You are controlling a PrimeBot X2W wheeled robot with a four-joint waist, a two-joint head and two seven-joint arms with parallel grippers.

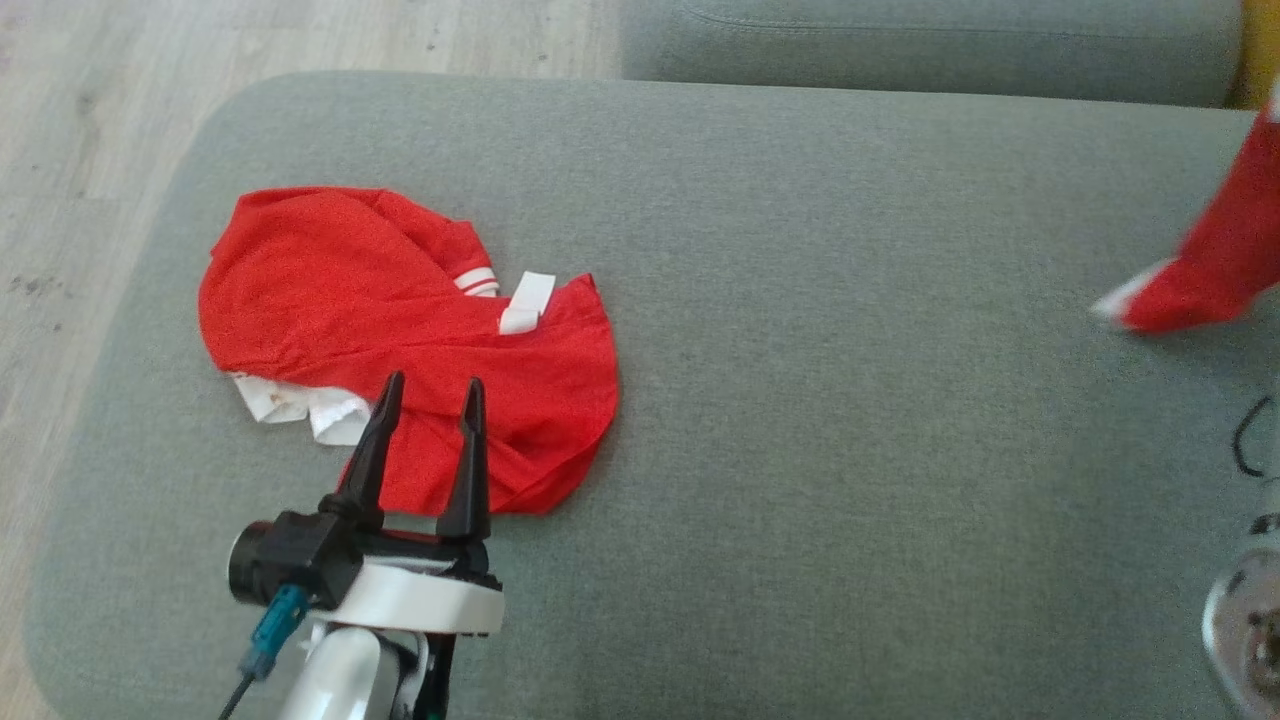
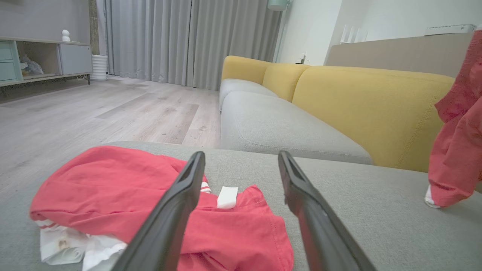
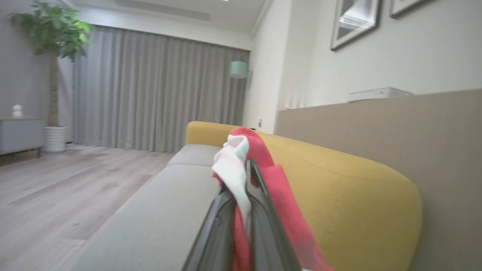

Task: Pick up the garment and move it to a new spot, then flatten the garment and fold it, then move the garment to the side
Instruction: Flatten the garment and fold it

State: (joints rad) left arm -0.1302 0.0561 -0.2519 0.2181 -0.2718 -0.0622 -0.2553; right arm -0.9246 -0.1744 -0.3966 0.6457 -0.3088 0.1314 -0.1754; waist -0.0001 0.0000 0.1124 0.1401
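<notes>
A red garment [image 3: 263, 154] with white trim is pinched between the fingers of my right gripper [image 3: 246, 165], which is shut on it. It hangs at the right edge of the head view [image 1: 1215, 260], its lower tip touching the grey cushion [image 1: 800, 250], and it also appears at the right of the left wrist view [image 2: 455, 150]. A second red garment [image 1: 400, 330] with white trim lies crumpled on the cushion's left part [image 2: 113, 188]. My left gripper [image 1: 433, 382] stands open over that garment's near edge [image 2: 241, 154], with nothing between its fingers.
The grey cushion's left edge drops to wooden floor [image 1: 80, 150]. Behind it runs a grey sofa seat [image 2: 271, 124] with a yellow back [image 2: 357, 98]. A pale part of my right arm [image 1: 1245, 620] sits at the lower right.
</notes>
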